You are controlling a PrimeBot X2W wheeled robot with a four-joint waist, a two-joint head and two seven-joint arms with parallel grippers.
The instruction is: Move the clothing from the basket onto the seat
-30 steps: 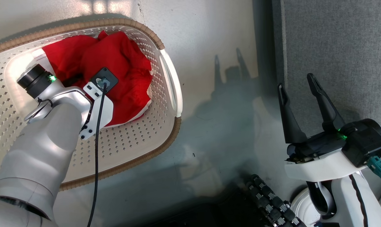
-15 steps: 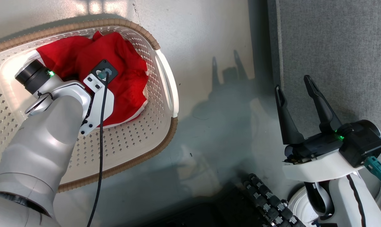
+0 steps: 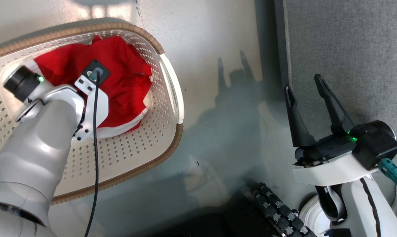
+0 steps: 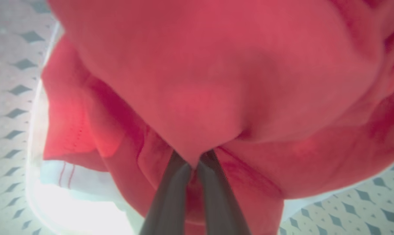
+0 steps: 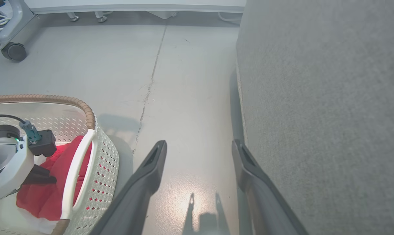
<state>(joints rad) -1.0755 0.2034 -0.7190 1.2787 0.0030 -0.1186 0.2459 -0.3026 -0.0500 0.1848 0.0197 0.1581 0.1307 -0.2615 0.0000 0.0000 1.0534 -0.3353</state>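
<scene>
Your left end effector (image 4: 194,164) has just clamped a fold of the clothing (image 4: 216,81) inside the basket (image 3: 178,131), so lifting toward the seat (image 3: 349,39) looks next; your right end effector (image 3: 302,82) gapes empty.

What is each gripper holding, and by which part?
Left gripper: jaws shut on a bunched fold of the red clothing in the basket. Right gripper: nothing, jaws open.
</scene>
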